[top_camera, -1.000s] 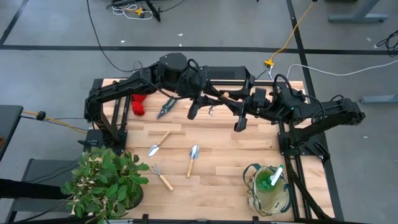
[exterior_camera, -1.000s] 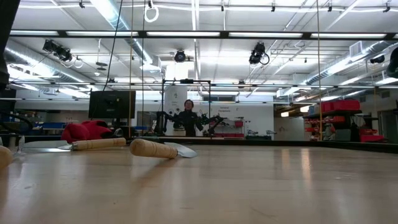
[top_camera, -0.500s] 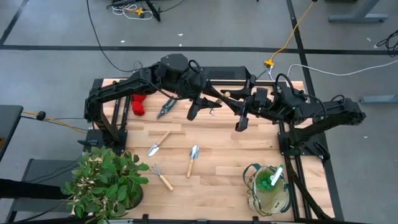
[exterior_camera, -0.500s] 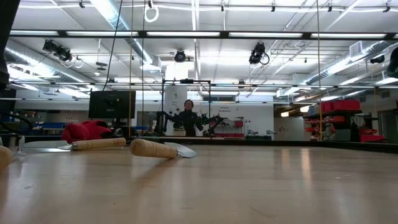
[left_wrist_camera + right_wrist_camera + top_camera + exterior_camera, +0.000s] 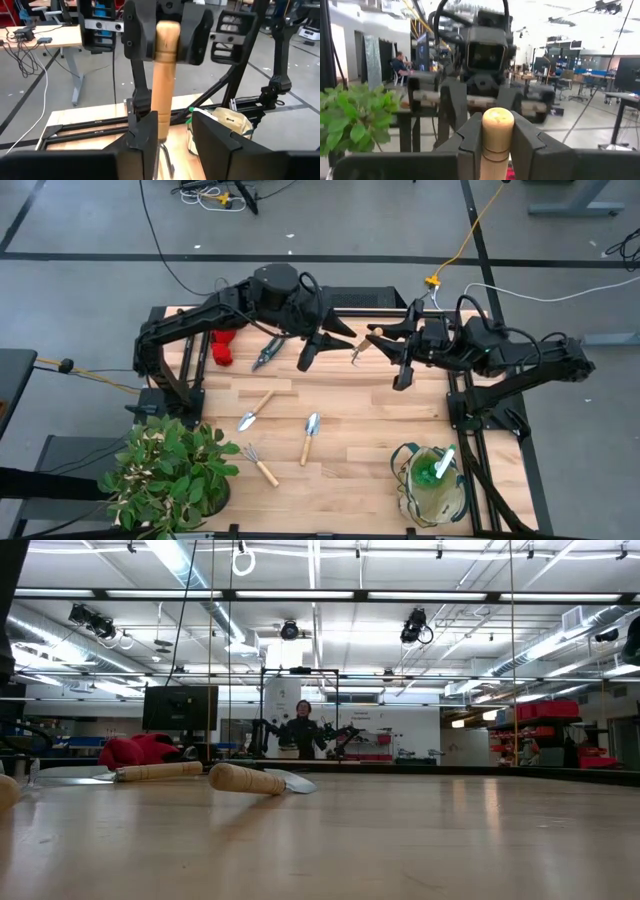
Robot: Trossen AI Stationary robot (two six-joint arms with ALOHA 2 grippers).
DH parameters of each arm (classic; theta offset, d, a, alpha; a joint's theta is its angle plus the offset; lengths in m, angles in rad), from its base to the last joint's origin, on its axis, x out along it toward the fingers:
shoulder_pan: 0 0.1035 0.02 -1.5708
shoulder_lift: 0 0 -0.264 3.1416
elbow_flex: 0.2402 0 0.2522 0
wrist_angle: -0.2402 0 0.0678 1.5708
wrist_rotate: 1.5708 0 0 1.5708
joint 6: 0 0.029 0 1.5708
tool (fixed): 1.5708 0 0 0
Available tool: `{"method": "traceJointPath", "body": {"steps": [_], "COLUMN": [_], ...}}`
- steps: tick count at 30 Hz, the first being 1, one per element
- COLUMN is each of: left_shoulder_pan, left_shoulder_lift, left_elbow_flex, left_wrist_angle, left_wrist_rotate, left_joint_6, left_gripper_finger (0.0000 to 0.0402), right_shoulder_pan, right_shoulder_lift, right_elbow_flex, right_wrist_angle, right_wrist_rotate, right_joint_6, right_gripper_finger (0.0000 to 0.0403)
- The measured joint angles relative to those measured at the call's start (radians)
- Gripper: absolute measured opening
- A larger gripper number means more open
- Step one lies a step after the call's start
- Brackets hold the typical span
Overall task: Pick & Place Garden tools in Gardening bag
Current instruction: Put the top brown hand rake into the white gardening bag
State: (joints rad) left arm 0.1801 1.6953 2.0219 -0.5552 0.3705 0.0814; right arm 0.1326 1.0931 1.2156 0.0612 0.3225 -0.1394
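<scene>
At the tabletop's far middle, the left end effector (image 5: 330,343) stands partly open just short of a wooden-handled rake (image 5: 366,343) while the right end effector (image 5: 392,345) clamps its handle end. The gardening bag (image 5: 432,483), near right, holds a green-and-white item (image 5: 440,465); the right arm is nearer.

I count two trowels (image 5: 254,411) (image 5: 310,435), two rakes (image 5: 260,464) (image 5: 363,347), one shears (image 5: 267,354), one bag (image 5: 432,485), one plant (image 5: 168,472).
</scene>
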Motion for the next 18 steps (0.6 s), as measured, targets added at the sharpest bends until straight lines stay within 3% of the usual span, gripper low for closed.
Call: {"method": "traceJointPath", "body": {"steps": [18], "left_shoulder_pan": [0.014], "left_shoulder_lift": [-0.083], "left_elbow_flex": [0.000], "left_wrist_angle": [-0.001], "left_wrist_rotate": [-0.034], "left_joint_6": [0.008], "left_gripper_finger": [0.0038], "right_shoulder_pan": [0.076], "right_shoulder_lift": [-0.120], "right_elbow_flex": [0.000], "right_wrist_angle": [-0.266], "right_wrist_rotate": [0.001], "right_joint_6": [0.025], "right_gripper_finger": [0.0071]}}
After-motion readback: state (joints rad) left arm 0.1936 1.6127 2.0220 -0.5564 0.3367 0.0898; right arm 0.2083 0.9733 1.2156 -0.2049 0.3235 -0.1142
